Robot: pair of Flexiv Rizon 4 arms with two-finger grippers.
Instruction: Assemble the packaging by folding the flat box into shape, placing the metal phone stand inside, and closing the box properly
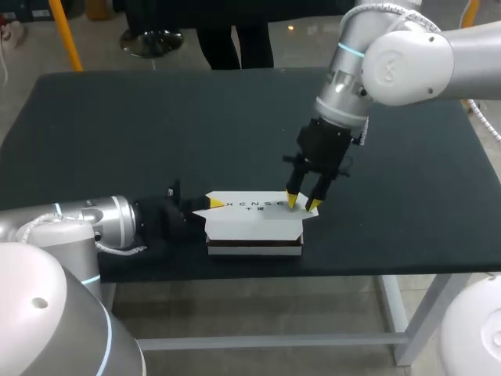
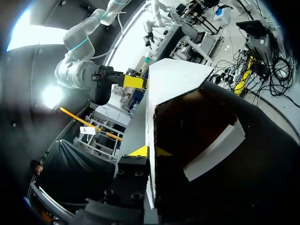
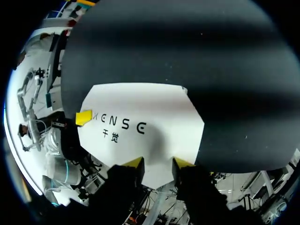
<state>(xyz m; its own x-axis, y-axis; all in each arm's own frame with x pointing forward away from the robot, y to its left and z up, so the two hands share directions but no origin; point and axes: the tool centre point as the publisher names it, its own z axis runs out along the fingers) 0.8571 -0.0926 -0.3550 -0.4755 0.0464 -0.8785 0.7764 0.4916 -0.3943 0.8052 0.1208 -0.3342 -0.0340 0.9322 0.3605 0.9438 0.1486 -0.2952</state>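
Note:
The white box [image 1: 254,223] with dark side bands lies near the table's front edge, its printed lid on top. My left gripper [image 1: 211,204] comes in low from the left and is shut on the lid's left edge. In the left wrist view that thin white panel [image 2: 173,79] runs between the yellow tips of the left gripper [image 2: 151,152], beside the box's dark inside. My right gripper [image 1: 302,204] stands upright over the box's right end, open, its tips down on the lid [image 3: 140,112]. The right gripper [image 3: 158,163] shows both tips spread. No phone stand is in view.
The dark table [image 1: 156,125] stretches behind and to both sides of the box. The box sits close to the front edge [image 1: 352,266]. My right arm rises from the box towards the back right.

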